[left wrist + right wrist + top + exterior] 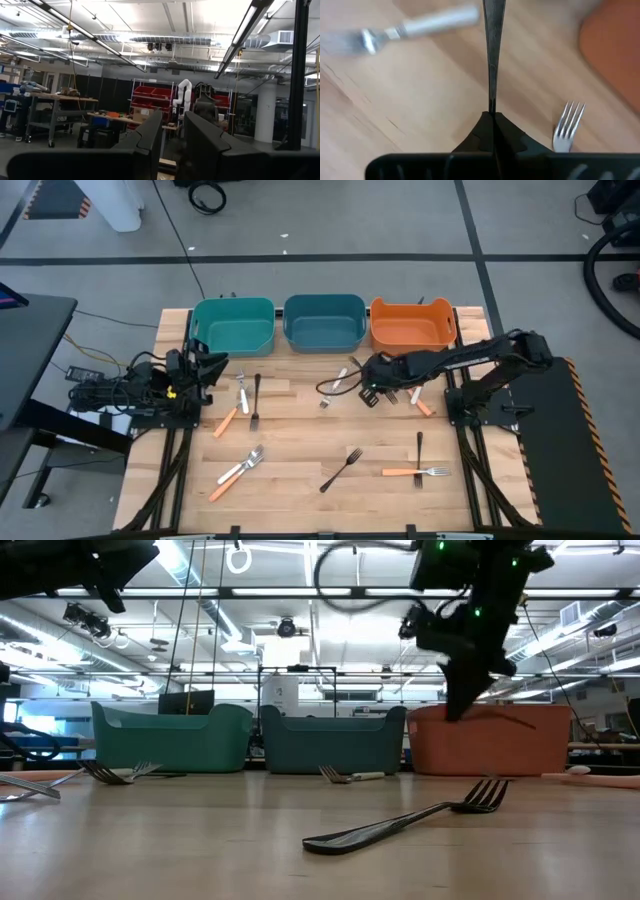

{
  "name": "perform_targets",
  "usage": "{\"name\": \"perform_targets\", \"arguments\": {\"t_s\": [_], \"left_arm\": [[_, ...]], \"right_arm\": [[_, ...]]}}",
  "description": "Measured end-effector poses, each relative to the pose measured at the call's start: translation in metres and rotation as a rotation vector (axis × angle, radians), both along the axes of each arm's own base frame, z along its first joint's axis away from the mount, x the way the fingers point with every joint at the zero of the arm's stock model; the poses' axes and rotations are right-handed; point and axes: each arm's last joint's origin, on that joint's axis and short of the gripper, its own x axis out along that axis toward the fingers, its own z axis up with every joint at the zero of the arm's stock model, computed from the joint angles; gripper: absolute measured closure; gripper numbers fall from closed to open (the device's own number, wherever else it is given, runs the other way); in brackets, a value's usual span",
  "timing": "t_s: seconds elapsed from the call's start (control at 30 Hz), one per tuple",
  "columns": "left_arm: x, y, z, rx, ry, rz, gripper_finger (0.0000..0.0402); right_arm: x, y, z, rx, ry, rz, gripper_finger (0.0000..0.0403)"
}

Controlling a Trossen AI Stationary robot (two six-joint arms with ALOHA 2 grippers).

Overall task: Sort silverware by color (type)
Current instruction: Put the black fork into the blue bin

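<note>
Right gripper [492, 116] fingers pinched on slim dark utensil [492, 45], narrow handle, above bench [300, 440] at 12 o'clock from centre, near orange bin [412, 325]. Left gripper [212, 366] parked at 9 o'clock, fingers part-open, empty.

Three bins [324, 323] line the counter's [300, 435] far edge, closing off that side. The right tool [368, 393], clamped on a black utensil [492, 50], occupies the middle. Scattered forks [341, 470] obstruct the near half; bare wood lies between them.
</note>
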Motion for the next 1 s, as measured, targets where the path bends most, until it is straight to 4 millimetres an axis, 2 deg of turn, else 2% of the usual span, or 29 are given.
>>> {"name": "perform_targets", "arguments": {"t_s": [0.2,0.37,0.47,0.6,0.73,0.87,1.0], "left_arm": [[-0.001,0.002,0.000,-0.050,-0.011,0.041,0.0310],[-0.001,0.003,0.000,-0.080,-0.010,0.099,0.0310],[-0.001,0.003,0.000,-0.077,-0.014,0.102,0.0310],[-0.002,0.004,0.000,-0.073,-0.019,0.113,0.0310],[-0.002,0.005,0.000,-0.056,-0.010,0.141,0.0310],[-0.001,0.006,-0.002,-0.054,0.013,0.154,0.0310],[0.000,0.007,-0.004,-0.052,0.046,0.163,0.0310]], "right_arm": [[0.008,-0.022,0.032,-0.158,-0.247,0.059,0.0400],[0.025,-0.058,0.052,-0.368,-0.425,0.118,0.0400],[0.034,-0.080,0.056,-0.487,-0.476,0.174,0.0400],[0.044,-0.111,0.052,-0.639,-0.495,0.229,0.0399],[0.054,-0.137,0.031,-0.693,-0.473,0.301,0.0399],[0.057,-0.152,0.009,-0.677,-0.411,0.362,0.0395],[0.057,-0.157,0.002,-0.678,-0.386,0.343,0.0378]]}}
